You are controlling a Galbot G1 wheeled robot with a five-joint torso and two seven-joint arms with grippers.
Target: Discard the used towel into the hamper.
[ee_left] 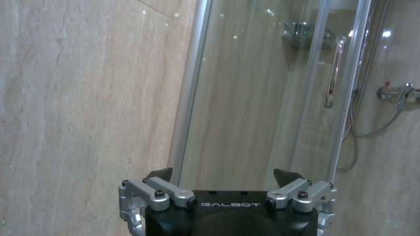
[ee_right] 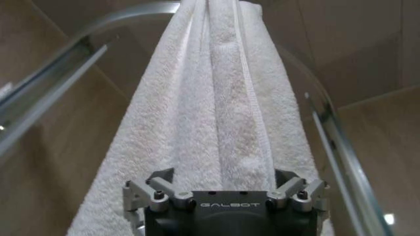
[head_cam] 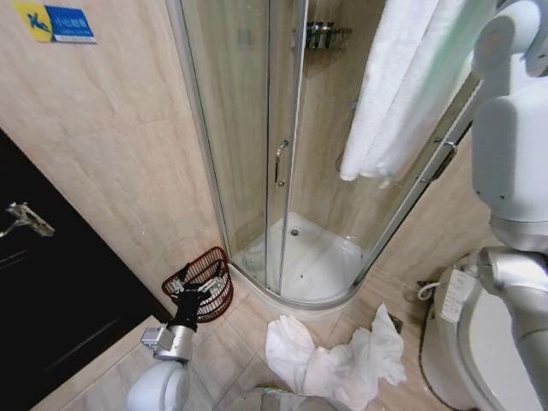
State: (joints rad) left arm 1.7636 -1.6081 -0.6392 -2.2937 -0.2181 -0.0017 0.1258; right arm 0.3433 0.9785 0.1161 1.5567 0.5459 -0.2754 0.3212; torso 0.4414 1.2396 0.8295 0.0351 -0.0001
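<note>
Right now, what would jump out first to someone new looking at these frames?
A white towel hangs from the shower rail, right in front of the right hand, whose fingers are spread open. More white towels lie crumpled on the floor by the shower. The hamper sits against the wall, next to the left hand.

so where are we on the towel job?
Nothing done: the hamper by the shower holds no towel that I can see. Right pincer is open against the hanging towel, not gripping. Left pincer hovers open near the hamper. Grasp, carry and drop remain.

woven wicker hamper (head_cam: 205, 281); fluffy terry towel (ee_right: 210, 113).
</note>
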